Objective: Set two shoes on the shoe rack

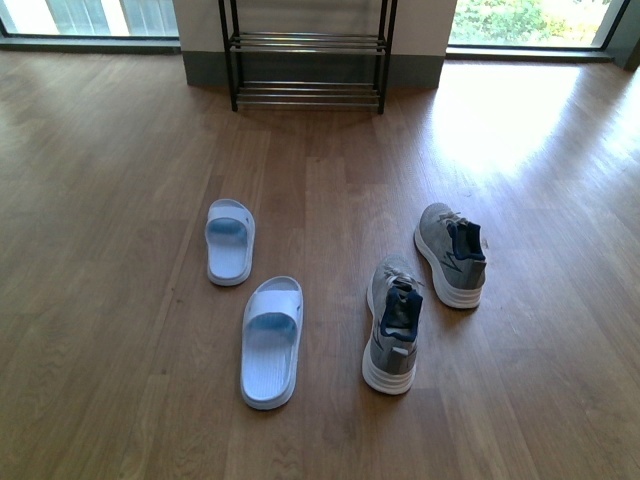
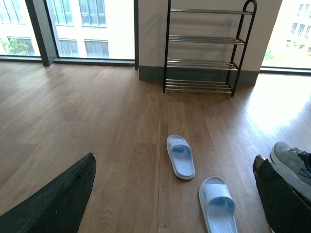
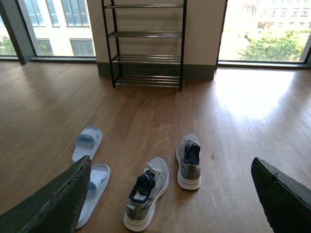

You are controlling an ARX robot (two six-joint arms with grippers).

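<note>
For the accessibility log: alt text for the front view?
Two grey sneakers on a wooden floor, the nearer sneaker left of the farther sneaker; a white nearer slide and farther slide lie to their left; the shoe rack stands at the far wall.

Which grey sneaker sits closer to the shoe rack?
The right-hand sneaker; the other sneaker lies nearer the robot, beside the white slide.

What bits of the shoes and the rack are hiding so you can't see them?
Shoe rack: front view, upper tiers cut off by the top edge.
Grey sneaker: left wrist view, partly hidden by a finger of the left hand and the picture's edge.
Nearer white slipper: right wrist view, partly behind a finger of the right hand.
</note>
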